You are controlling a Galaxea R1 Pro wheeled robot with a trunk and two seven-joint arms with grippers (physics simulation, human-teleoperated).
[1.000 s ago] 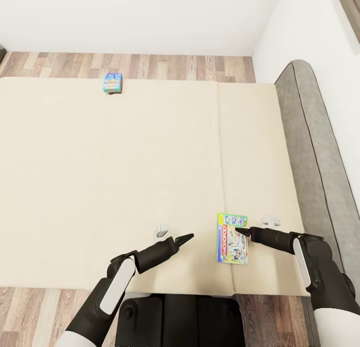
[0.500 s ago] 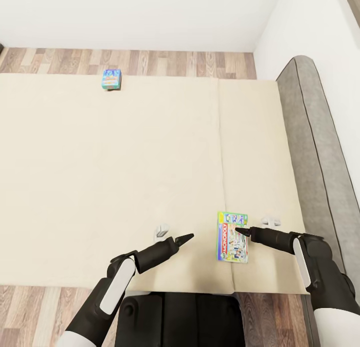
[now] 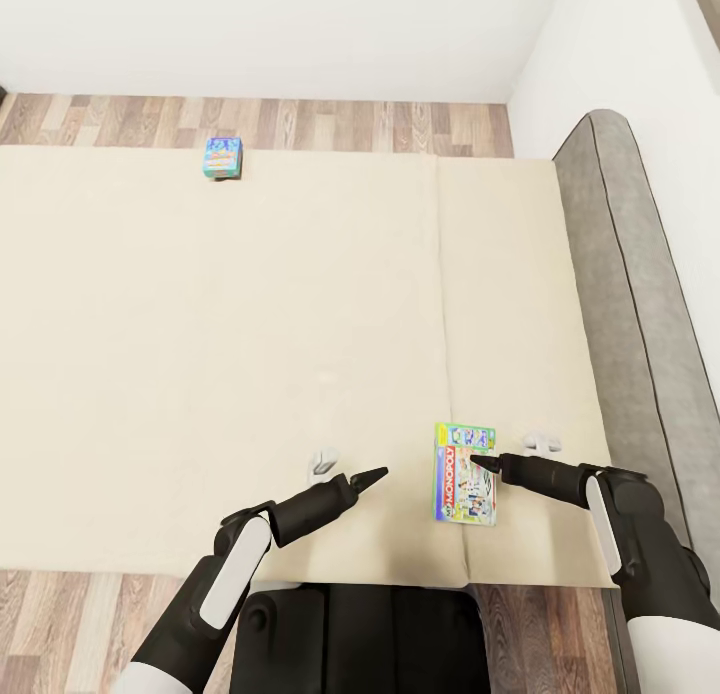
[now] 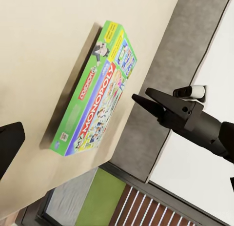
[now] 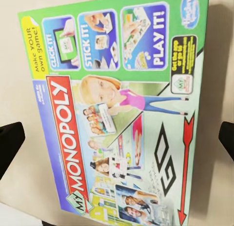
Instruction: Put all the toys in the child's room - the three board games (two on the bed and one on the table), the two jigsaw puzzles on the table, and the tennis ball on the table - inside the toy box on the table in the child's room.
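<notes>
The right tool, a black two-fingered pincer on the robot's right arm, hovers over the top of the Monopoly game. In the right wrist view its two dark fingertips stand wide apart at opposite edges of the picture with the printed lid between them, so it is spread open and holds nothing. The left tool, the same black pincer, points toward the box from its nine o'clock side. Two dark fingertips show wide apart at opposite edges of the left wrist view, so it is spread open.

The wide cream mattress of the bed carries both games, with the grey padded headboard at three o'clock. The flat green-white-red Monopoly box lies at five o'clock near the closest mattress edge. The smaller blue game box sits well apart at eleven o'clock on the far edge.

The step in hand looks like the pickup of the Monopoly game. The next move probably calls for lowering the open right tool until its fingers straddle an edge, then closing.
</notes>
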